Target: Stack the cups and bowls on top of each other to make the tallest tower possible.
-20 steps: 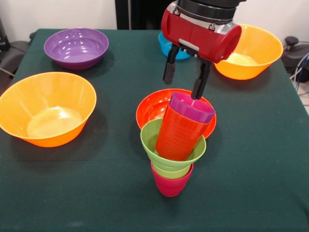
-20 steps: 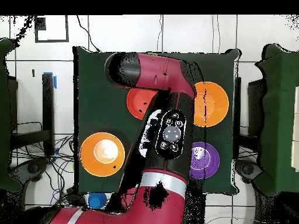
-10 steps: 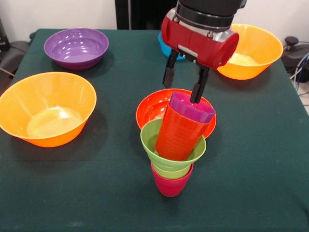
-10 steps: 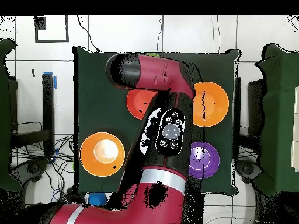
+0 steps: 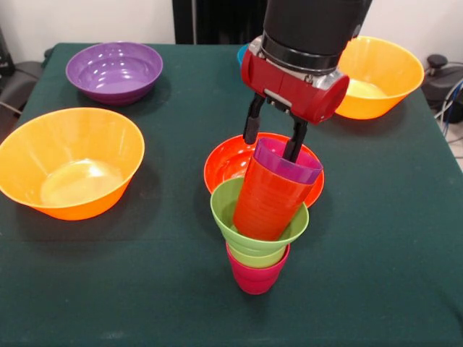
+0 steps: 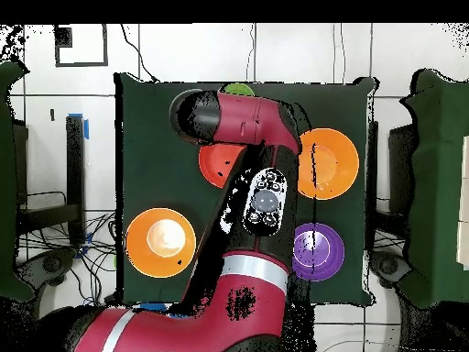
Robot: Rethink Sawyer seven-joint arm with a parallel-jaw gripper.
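Note:
The tower stands at the table's front middle. From the bottom it holds a crimson cup (image 5: 253,276), a lime green cup (image 5: 257,255), a small lime green bowl (image 5: 230,208) and a tilted orange-red cup (image 5: 268,201). A purple cup (image 5: 288,160) is nested in the orange-red one. My gripper (image 5: 272,139) hangs open just behind the purple rim, and one fingertip (image 5: 293,147) ends at that rim. Whether it touches is unclear. In the overhead view the arm (image 6: 261,197) hides the gripper and most of the tower.
A red-orange bowl (image 5: 230,157) sits right behind the tower. Large orange bowls stand at the left (image 5: 72,163) and the far right (image 5: 387,72). A purple bowl (image 5: 114,69) is at the far left. A sliver of a blue bowl (image 5: 242,52) shows behind the arm.
The wrist has turned more upright and the open fingers have come down closer to the purple cup's rim. The tower and bowls have not moved.

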